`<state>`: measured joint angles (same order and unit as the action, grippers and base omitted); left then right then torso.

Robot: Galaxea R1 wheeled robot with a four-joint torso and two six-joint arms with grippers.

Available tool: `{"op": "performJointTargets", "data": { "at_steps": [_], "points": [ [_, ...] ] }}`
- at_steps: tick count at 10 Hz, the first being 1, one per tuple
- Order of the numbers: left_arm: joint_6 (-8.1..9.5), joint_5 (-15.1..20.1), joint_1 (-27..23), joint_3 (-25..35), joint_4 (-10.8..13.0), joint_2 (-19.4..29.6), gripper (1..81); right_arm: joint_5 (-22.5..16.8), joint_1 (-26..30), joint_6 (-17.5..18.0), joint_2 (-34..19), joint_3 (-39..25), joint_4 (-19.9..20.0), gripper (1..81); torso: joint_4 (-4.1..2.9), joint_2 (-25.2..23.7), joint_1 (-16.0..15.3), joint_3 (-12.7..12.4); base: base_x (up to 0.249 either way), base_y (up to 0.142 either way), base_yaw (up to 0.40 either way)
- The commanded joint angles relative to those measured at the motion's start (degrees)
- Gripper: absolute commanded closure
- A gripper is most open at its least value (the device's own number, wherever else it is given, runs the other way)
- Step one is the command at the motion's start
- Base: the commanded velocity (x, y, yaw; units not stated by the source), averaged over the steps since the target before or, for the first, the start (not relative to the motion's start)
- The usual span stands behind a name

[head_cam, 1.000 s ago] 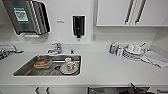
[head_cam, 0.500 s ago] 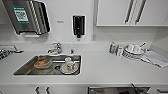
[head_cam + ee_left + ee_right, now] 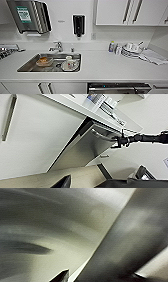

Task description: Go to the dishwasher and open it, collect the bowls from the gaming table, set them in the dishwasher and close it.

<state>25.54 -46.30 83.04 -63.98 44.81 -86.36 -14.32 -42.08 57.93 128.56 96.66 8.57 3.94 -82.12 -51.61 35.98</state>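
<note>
Steel dishwasher door ajar, right pincer at handle.

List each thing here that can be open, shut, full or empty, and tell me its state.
dishwasher: door partly open, tilted out from the top
right end effector: at the door's bar handle
sink: holds dirty dishes
tap: off
upper cupboards: shut

Your head camera looks down over the worktop and sink, catching the dishwasher at its lower edge. Your left wrist camera views that dishwasher from the side; the right wrist camera sits pressed close against grey steel.
</note>
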Motion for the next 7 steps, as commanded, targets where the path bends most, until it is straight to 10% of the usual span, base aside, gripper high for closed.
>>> {"op": "performJointTargets", "data": {
  "at_steps": [1, 7],
  "points": [
    [0.04, -0.46, -2.84, 0.52, 0.98, 3.82, 1.0, -10.72, 2.04, -0.80, -1.97, -0.08, -1.46, 1.0, 0.00, 0.00, 0.00, 0.00, -0.078, 0.000, 0.000],
    [0.03, -0.37, -2.84, 0.43, 1.07, 3.55, 1.0, -9.49, -0.86, -0.80, 1.98, 0.88, -2.24, 1.0, 0.00, -0.02, 0.02, -0.02, -0.079, 0.000, 0.000]
  ]
}}
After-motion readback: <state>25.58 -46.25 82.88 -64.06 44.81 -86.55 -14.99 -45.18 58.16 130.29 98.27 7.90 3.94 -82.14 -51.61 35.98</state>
